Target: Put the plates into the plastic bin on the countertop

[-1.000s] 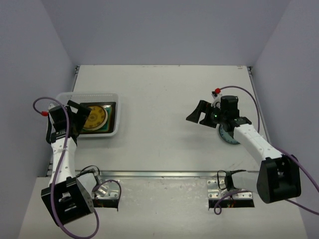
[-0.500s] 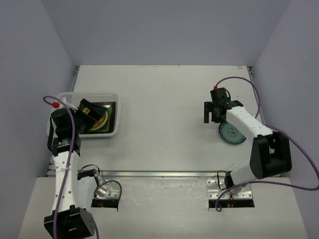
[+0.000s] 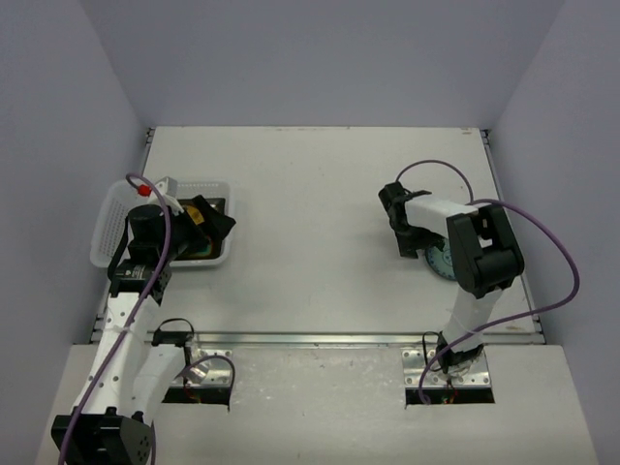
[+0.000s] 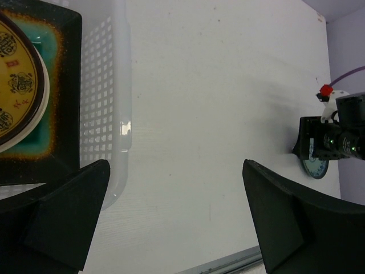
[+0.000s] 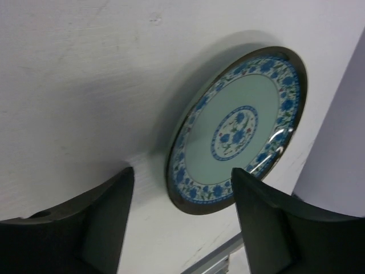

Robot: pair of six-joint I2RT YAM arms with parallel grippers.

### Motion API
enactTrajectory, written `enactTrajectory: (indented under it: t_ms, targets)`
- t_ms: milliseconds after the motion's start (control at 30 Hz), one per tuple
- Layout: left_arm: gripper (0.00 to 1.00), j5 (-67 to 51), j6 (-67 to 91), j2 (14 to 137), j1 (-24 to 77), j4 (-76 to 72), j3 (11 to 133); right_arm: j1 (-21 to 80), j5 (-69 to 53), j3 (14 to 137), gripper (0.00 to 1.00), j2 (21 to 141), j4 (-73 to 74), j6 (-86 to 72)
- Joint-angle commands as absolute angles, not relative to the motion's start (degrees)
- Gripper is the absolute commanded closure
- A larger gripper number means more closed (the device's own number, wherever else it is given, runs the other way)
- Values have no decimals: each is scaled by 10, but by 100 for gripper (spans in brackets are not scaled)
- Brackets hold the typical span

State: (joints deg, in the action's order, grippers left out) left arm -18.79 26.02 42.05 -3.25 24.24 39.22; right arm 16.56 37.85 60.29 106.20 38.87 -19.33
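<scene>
Right gripper (image 5: 181, 171) is spread open and empty, its two dark fingers (image 5: 97, 222) aimed low across the countertop (image 5: 85, 68). Just ahead of them lies the round blue-flowered plate (image 5: 239, 128), with a pale blue-grey centre, a blue floral band and a dark rim. It rests flat on the white surface, and its near rim shows in the gap between the fingertips. Whether either finger touches it I cannot tell. From overhead, this plate sits on the right side of the table, partly hidden under the right arm and well apart from the plastic bin (image 3: 108, 228) at the far left.

Left gripper (image 4: 175, 162) is likewise wide open and holds nothing. It hovers above the bin's right-hand edge, one finger over the bin's corner and the other over bare countertop. Inside the bin lies a teal square plate (image 4: 34, 142) with a dark speckled rim, and on top of it a round yellow patterned plate (image 4: 17, 85) with a cream edge. The bin's mesh wall stands between those plates and the open tabletop. A metal rail (image 3: 310, 337) runs along the table's near edge.
</scene>
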Motion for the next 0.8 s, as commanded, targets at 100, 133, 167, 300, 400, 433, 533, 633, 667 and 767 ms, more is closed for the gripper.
enactTrajectory:
  t_ms: [100,133,167,300,400,433,533,633,667,767]
  targets:
    - [0,-178,242,413,-6,225,394,163,393,584,52,1091,327,-208]
    - [0,-178,242,412,-6,224,394,163,393,581,55,1095,323,-208]
    - [0,-179,242,412,-6,224,394,163,392,578,57,1100,319,-208]
    - [0,-182,241,415,-6,223,395,164,392,573,66,1121,305,-198]
    - [0,-185,240,417,-6,223,395,164,384,575,80,1125,302,-192]
    - [0,-186,240,418,-6,223,396,165,384,575,84,1123,300,-190]
    - [0,-189,239,420,-5,223,396,184,396,573,100,1106,297,-174]
    - [0,-203,242,429,9,220,400,247,437,568,100,1053,289,-151]
    - [0,-210,244,434,9,219,402,273,449,564,100,1029,283,-139]
    - [0,-271,268,462,9,196,402,382,468,529,100,941,193,-26]
